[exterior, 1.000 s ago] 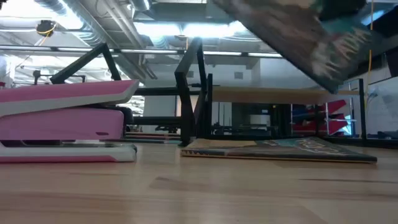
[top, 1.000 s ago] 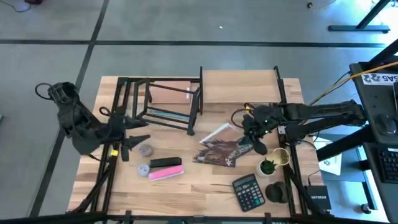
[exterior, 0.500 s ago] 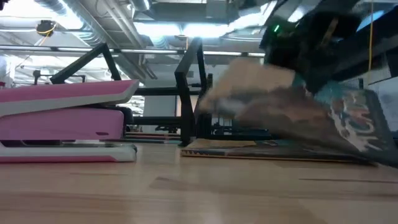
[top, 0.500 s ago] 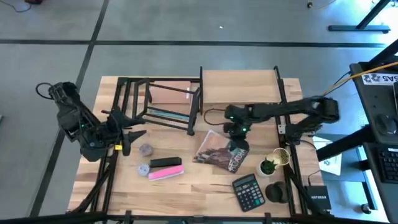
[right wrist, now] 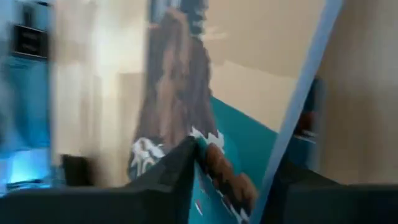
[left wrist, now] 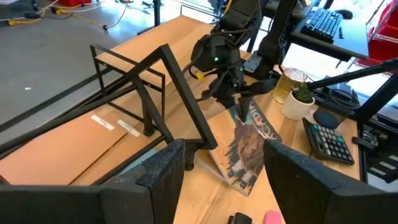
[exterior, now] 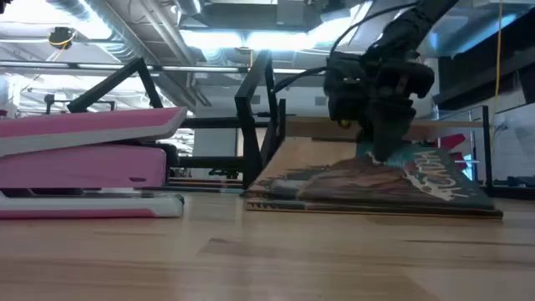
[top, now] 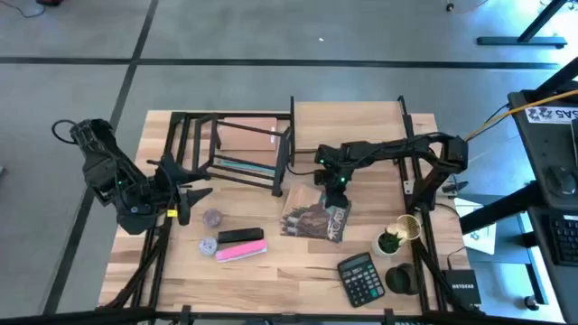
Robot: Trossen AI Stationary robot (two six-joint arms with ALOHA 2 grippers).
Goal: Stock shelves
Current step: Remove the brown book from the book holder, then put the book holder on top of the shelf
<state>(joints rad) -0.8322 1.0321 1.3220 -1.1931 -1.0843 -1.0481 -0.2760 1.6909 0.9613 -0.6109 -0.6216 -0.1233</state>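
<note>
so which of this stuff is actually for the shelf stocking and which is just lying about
For the job:
- wood shelf
- black rack
- book, held at its top edge by the right gripper

Lying about for now, though any could be stocked later:
- pink stapler
- calculator
- small potted plant
- left gripper, waiting open by the rack

Book [top: 316, 219] right of stapler [top: 240, 244]; calculator [top: 361, 278] right, nearer front edge.
</note>
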